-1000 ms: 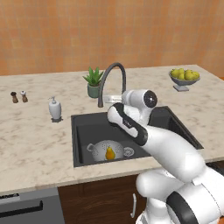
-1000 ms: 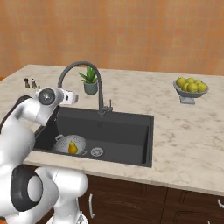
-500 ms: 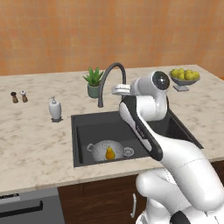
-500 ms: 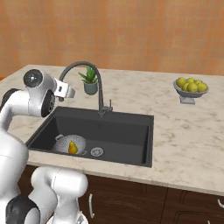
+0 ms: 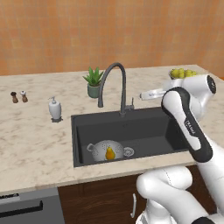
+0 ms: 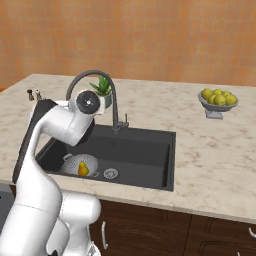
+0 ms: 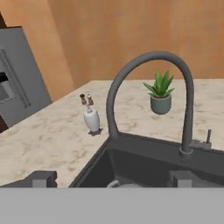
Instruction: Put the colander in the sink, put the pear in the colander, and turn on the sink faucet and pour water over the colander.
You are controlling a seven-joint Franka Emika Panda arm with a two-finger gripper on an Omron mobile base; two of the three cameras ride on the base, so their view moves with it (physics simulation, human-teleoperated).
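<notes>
We've got the small yellow pear [image 5: 110, 153] sitting in the pale perforated colander [image 5: 106, 149] at the front left of the dark rectangular sink [image 5: 144, 127]. Next up is the tall dark gooseneck faucet [image 5: 114, 87], its little lever to the right of our hand [image 5: 146, 95]. Fingers look spread apart, holding nothing.
</notes>
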